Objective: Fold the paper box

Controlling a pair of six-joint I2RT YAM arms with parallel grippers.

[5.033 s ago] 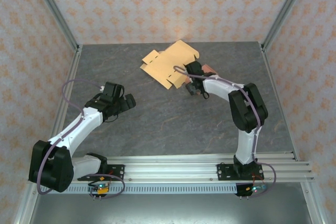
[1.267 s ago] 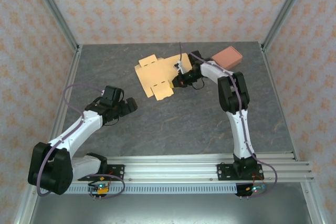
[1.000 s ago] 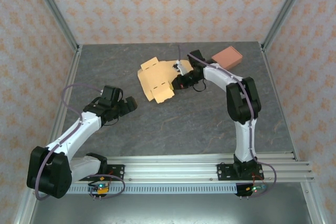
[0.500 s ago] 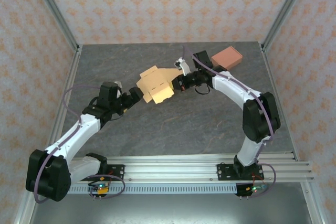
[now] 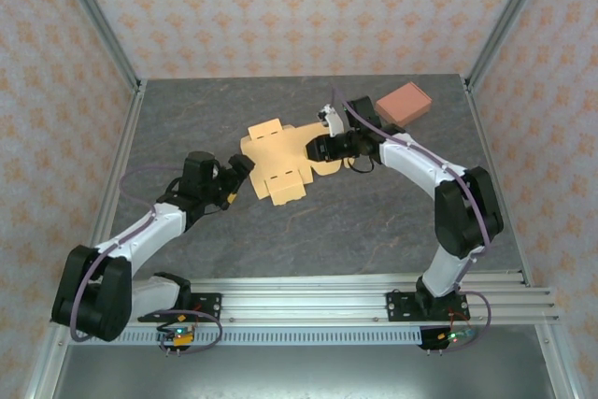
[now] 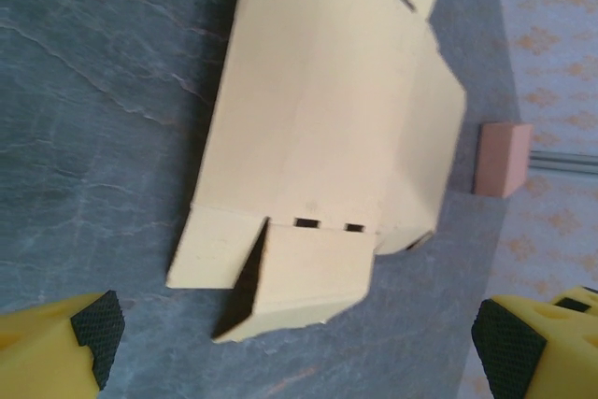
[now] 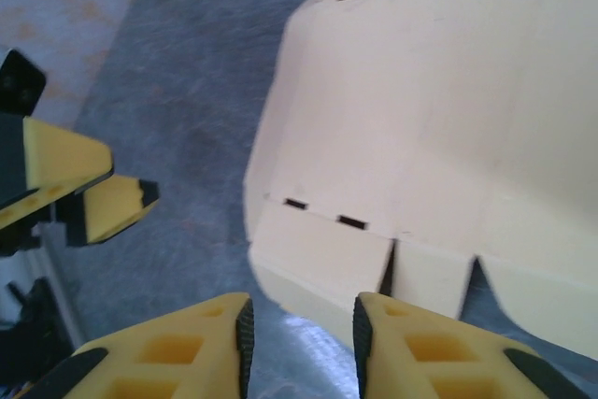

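At the near edge of the table point(image 5: 308, 221), a metal rail point(image 5: 308, 298) is shown, to which both arm bases are bolted.

The left gripper point(image 5: 237, 178) is held low over the grey surface, just beside the near-left end of the paper box point(image 5: 280, 151). Its fingers point(image 6: 93, 334) are spread wide, and nothing is held between them. They are seen apart from the card.

The paper box is laid flat and unfolded on the table, a little left of centre and towards the far half. Its panels are marked off by creases and short slots. In the left wrist view, one small end flap point(image 6: 313, 273) is seen lifted slightly, with a dark gap beside it.

The right gripper point(image 5: 316, 148) is placed at the right-hand edge of the box. Its fingers point(image 7: 411, 343) are parted by a narrow gap, and no card is pinched between them. Whether the card is touched by the tips cannot be told.

Further back and to the right, a terracotta block point(image 5: 404, 103) is set near the far edge, well apart from the box. The scene is closed off by patterned walls point(image 5: 299, 7).
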